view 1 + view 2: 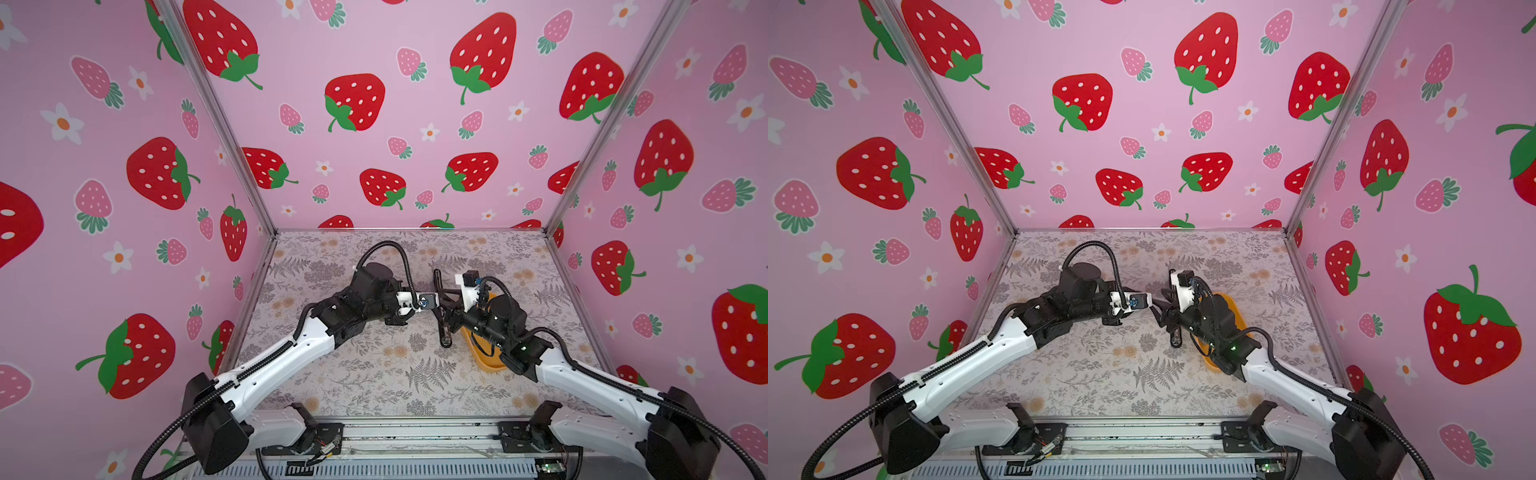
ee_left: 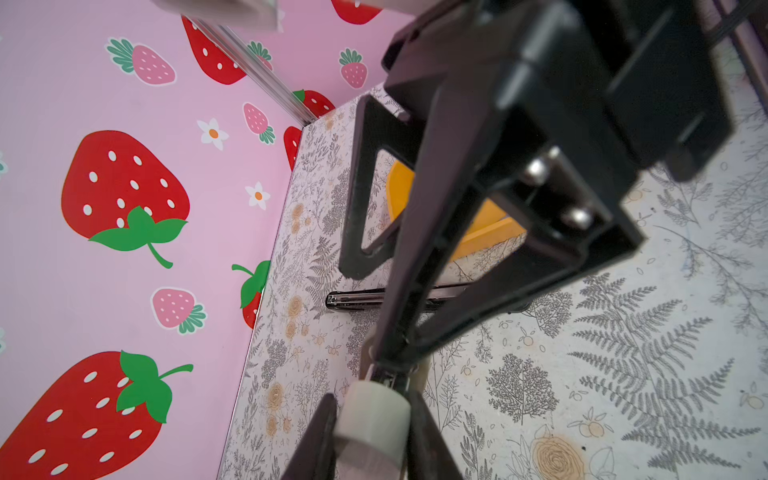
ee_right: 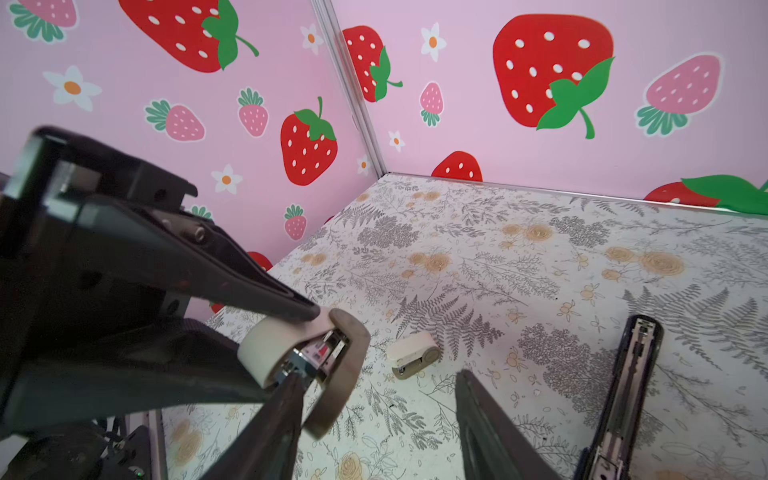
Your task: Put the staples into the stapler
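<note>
Cream-white small stapler, taupe lid hinged open, clamped mid-air by left fingers above floral table; right fingers spread apart, holding nothing, one tip at its magazine; staples not discernible.

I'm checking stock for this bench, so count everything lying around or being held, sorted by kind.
Small whitish staplers: 2, one held up, one lying flat
Black stapler: 1
Orange tray: 1
Total: 4
</note>
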